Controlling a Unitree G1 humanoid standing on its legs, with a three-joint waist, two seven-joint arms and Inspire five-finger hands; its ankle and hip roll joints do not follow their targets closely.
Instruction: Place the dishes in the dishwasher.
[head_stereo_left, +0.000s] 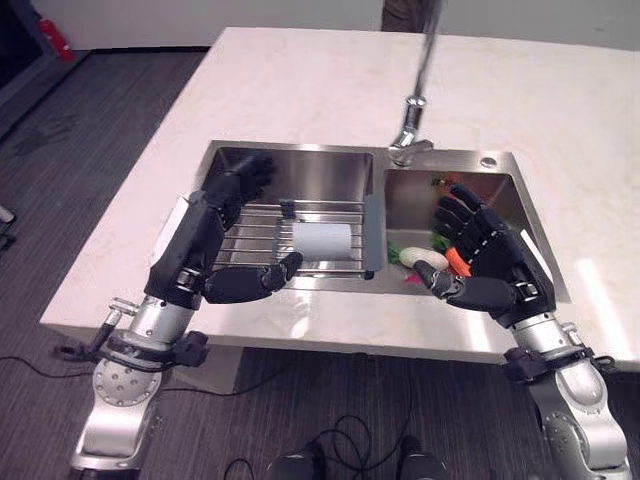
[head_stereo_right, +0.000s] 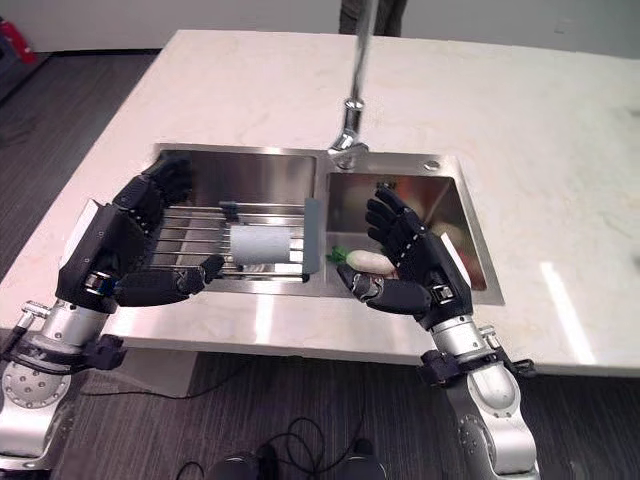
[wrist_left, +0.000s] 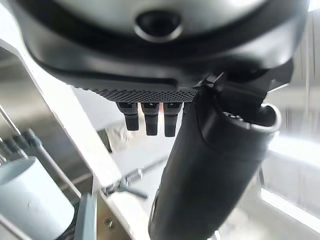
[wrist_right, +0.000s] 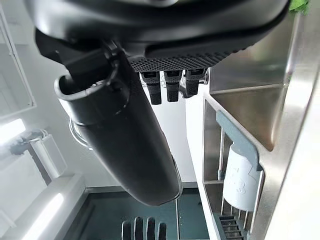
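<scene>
Here, a faucet (head_stereo_left: 415, 100) stands at 12 o'clock over the 2-basin sink (head_stereo_left: 300, 155). A white cup (head_stereo_left: 322, 240) lies sideways on the wire rack (head_stereo_left: 262, 238). My left hand (head_stereo_left: 200, 245) and right hand (head_stereo_left: 490, 265) hover open, empty.

Below me a pale marble desk (head_stereo_left: 300, 90) carries a steel double sink (head_stereo_left: 300, 158). Tall chrome tap (head_stereo_left: 410, 140) stands at the back, between the two basins. A wire rack (head_stereo_left: 262, 215) with a grey end piece (head_stereo_left: 372, 235) spans the left basin. Some green (head_stereo_left: 393, 251) and orange vegetables (head_stereo_left: 457, 260) lie in the right basin. Dark striped carpet (head_stereo_left: 80, 130) around the desk, red object (head_stereo_left: 57, 40) in the far left corner.
</scene>
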